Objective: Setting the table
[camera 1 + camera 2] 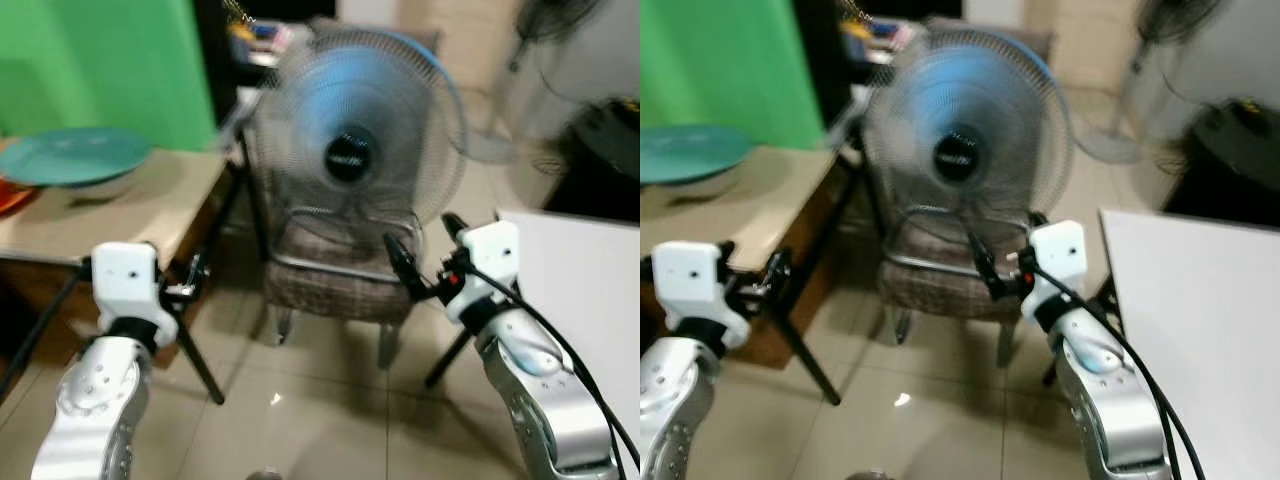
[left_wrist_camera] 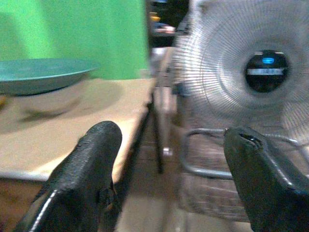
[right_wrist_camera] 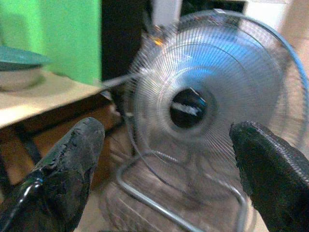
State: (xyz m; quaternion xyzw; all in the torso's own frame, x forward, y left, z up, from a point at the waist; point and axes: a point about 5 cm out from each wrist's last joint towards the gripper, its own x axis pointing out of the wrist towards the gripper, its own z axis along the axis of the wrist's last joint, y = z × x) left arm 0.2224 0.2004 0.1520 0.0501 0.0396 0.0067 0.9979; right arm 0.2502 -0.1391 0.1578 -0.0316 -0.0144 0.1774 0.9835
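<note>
Both grippers (left gripper (image 2: 169, 169), right gripper (image 3: 169, 169)) gape before fan (image 1: 352, 140).

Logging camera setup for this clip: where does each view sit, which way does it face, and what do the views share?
Left eye view: head camera, looking forward and down at a blue-bladed electric fan on a grey woven chair; both silver arms show.
Right eye view: same scene; white table on the right.
Left wrist view: along the open left gripper toward the beige wooden table and teal plate.
Right wrist view: along the open right gripper at the fan.
Shared: fan, teal plate.
</note>
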